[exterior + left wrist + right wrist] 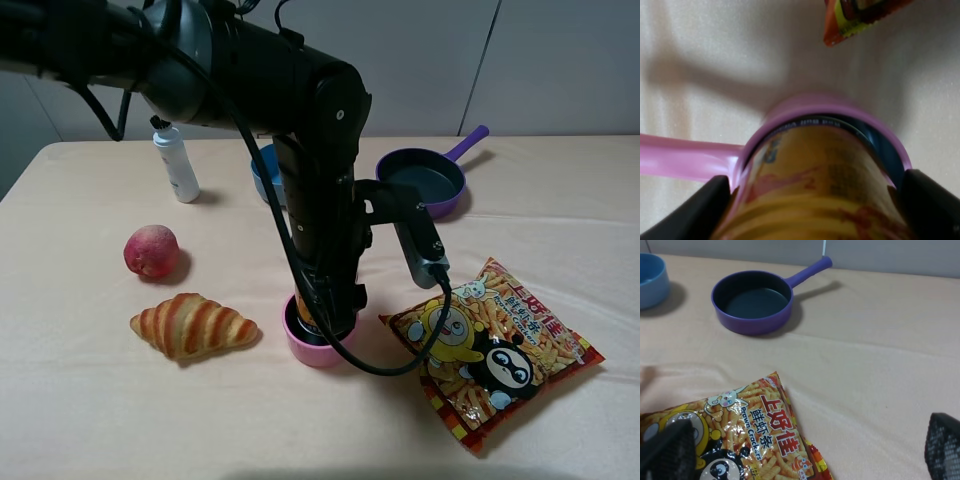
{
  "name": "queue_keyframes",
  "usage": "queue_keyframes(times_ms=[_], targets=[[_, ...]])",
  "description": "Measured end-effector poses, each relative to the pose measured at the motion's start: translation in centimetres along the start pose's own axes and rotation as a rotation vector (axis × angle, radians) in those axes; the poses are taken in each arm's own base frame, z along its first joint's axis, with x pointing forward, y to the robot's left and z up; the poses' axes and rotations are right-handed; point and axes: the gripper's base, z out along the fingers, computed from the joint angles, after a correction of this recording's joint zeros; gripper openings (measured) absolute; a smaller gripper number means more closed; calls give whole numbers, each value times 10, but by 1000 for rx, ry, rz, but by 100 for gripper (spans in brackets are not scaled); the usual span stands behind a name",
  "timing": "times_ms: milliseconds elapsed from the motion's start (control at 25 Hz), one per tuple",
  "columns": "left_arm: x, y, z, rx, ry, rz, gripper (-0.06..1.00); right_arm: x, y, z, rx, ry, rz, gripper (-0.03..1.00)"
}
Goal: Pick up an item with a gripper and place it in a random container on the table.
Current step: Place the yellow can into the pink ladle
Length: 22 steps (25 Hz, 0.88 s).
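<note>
My left gripper (325,312) reaches down into the pink saucepan (303,347) at the table's front middle. In the left wrist view the gripper (815,212) is shut on the gold-yellow can (820,185), with a black finger (695,215) on each side. The can stands inside the saucepan's pink rim (840,102), and the straight pink handle (685,160) sticks out to one side. In the high view only a sliver of the can (301,312) shows behind the arm. My right gripper (805,455) is open and empty, hovering above a snack bag (740,435).
A croissant (193,325) and a peach (151,250) lie left of the saucepan. A white bottle (177,163), a blue bowl (262,175) and a purple frying pan (425,180) stand at the back. The snack bag (490,350) lies right of the saucepan.
</note>
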Motion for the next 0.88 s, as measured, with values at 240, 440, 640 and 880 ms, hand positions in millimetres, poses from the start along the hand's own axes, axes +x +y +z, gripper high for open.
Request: queue_keyframes(times_ms=[240,440,640,880], targets=[[6,-3,8,13,25,-2,69,0,0,0,0,0,0,69],[7,-3,10,7,15,-2,69,0,0,0,0,0,0,69],[6,-3,10,2,7,-2,69,0,0,0,0,0,0,69],[6,-3,11,1,6,-3,69,0,0,0,0,0,0,69]])
